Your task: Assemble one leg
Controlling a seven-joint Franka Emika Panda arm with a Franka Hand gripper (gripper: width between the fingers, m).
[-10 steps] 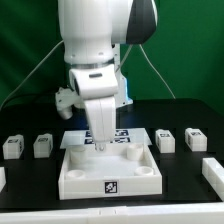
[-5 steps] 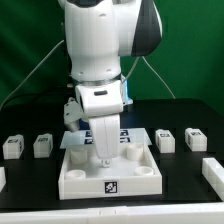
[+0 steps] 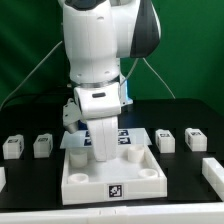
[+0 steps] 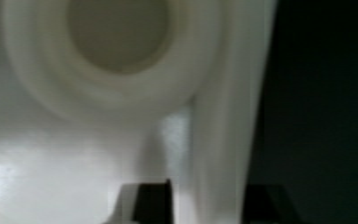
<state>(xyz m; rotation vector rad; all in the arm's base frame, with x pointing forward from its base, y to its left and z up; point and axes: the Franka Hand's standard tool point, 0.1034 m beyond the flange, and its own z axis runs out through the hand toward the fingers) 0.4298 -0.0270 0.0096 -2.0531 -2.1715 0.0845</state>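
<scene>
**Operator:** Report the tool state.

**Technician:** The gripper (image 3: pixel 103 160) points straight down at the tray's far wall, toward 12 o'clock from the tray centre. Its fingers are still closing, with a small gap between them. In the wrist view the dark fingertips (image 4: pixel 146 205) sit on either side of the white tray wall, close to a round socket (image 4: pixel 114 40). Whether the tips touch the floor cannot be told.

**Operator:** Locate the legs.

**Technician:** Four legs stand on the black table (image 3: pixel 30 175), all well apart from the gripper. Counted from the exterior view's left, the first leg (image 3: pixel 12 146) and second leg (image 3: pixel 42 146) are at 10 o'clock from the tray. The third leg (image 3: pixel 166 139) and fourth leg (image 3: pixel 195 138) are at 2 o'clock.

**Operator:** Other items?

**Technician:** The marker board (image 3: pixel 133 136) lies flat at 12 o'clock from the tray, partly hidden by the arm (image 3: pixel 95 50).
</scene>
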